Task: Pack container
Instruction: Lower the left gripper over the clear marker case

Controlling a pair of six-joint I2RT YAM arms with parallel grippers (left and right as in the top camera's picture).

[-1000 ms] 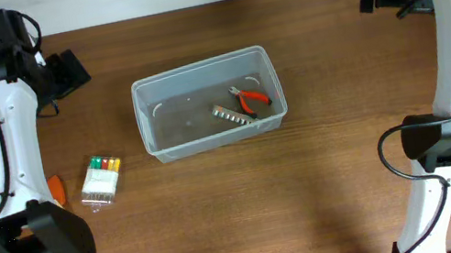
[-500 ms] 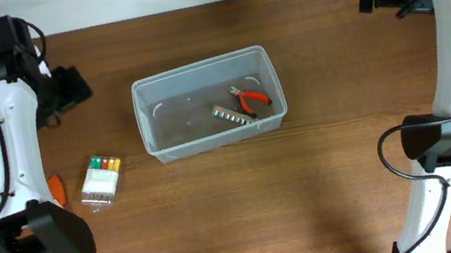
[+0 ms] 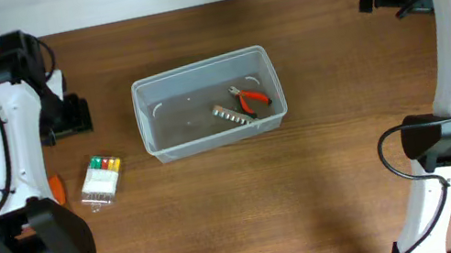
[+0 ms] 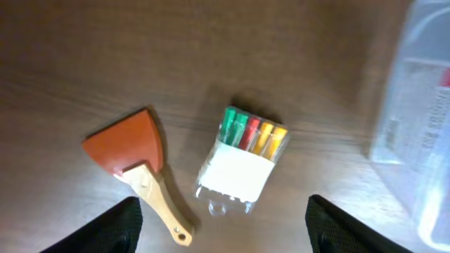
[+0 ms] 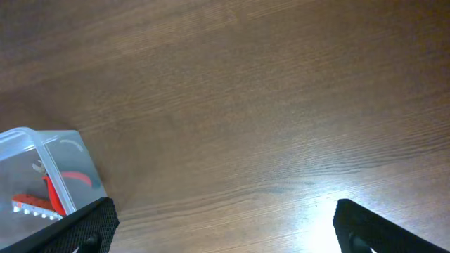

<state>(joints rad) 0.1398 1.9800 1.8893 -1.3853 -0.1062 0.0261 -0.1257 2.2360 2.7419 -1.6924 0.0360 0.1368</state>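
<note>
Both left pincer [image 4: 222, 226] and right pincer [image 5: 225, 226] gape empty; container [image 3: 183, 125] sits mouth-up, long axis left-to-right.

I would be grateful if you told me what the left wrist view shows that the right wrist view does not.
Only the left wrist view shows the orange scraper with its wooden handle and, beside it, the pack of coloured markers, both lying on the table outside the container. Only the right wrist view shows the red-handled pliers and a strip of metal bits lying inside the container. Both show part of the clear container and the brown wooden table.
</note>
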